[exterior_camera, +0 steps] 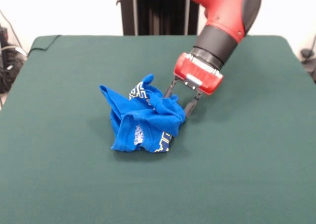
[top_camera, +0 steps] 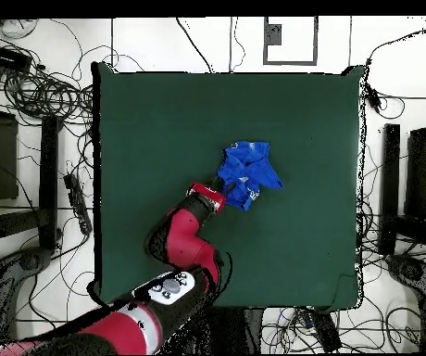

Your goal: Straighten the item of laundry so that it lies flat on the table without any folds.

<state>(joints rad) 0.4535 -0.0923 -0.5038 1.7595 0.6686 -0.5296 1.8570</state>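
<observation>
One red arm point(exterior_camera: 224, 17) slants down from the far right, its gripper point(exterior_camera: 177, 101) spread wide at the far-right edge of the crumpled shirt point(exterior_camera: 143, 118), mid-table point(exterior_camera: 247, 160); tips hidden behind cloth.

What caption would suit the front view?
Red robot arm's claw reaches into a crumpled blue T-shirt on a green table.

Black cables point(top_camera: 45, 93) tangled on pale floor point(top_camera: 207, 42), thick along one side in overhead view. Dark frames point(top_camera: 388, 185) flank opposite side. Dark square outline point(top_camera: 289, 41) on floor near far edge. In front view: black upright column point(exterior_camera: 158, 11) against white wall point(exterior_camera: 64, 9); dark clutter point(exterior_camera: 9, 61) at left edge; small dark item point(exterior_camera: 310, 54) at right edge.
</observation>
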